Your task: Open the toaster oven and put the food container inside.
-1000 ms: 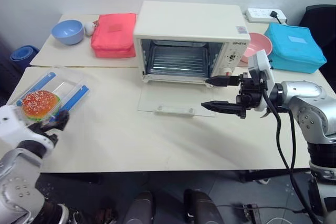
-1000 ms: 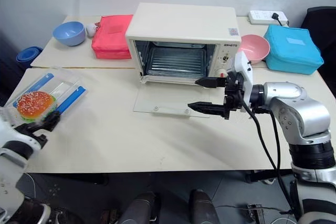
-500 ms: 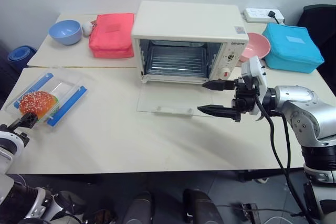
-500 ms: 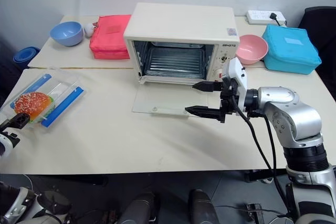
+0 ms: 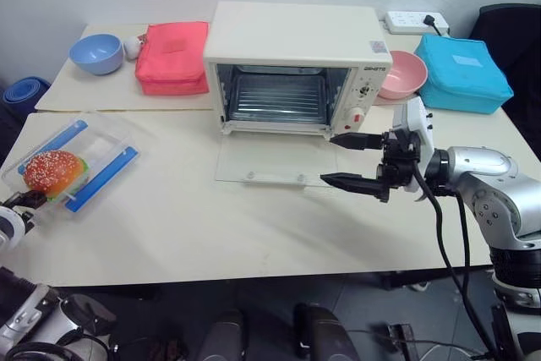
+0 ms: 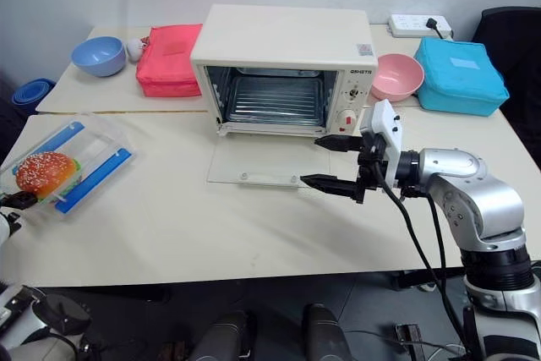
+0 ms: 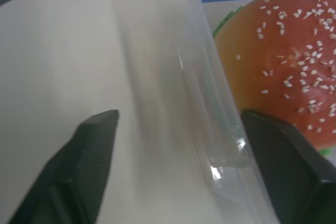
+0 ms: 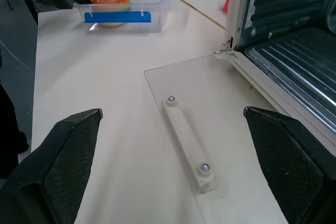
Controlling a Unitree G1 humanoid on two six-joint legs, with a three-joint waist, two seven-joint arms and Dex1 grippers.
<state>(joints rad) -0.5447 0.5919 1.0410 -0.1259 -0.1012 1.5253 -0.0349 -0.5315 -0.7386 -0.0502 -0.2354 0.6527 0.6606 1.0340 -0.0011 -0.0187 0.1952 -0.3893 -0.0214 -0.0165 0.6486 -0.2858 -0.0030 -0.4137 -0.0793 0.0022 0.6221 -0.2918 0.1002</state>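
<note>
From the head views, the toaster oven point(image 5: 292, 69) is seen at the far middle of the table point(image 5: 211, 234) with its glass door point(image 5: 270, 161) dropped flat toward the near side, so the opening step can be judged done and the rack left reachable. The right gripper point(image 5: 345, 159) is held just beside the door's right edge, fingers spread and empty, presumably parked clear of the loading path. The food container point(image 5: 72, 158) lies at the table's left edge; its long axis is set diagonally, from near left to far right, with the burger in its near end.

In the left wrist view, the left gripper point(image 7: 178, 166) is spread astride the container's near end wall, one finger outside, one by the bun, not yet pinching.

In the right wrist view, the door's handle point(image 8: 186, 140) faces upward.
</note>
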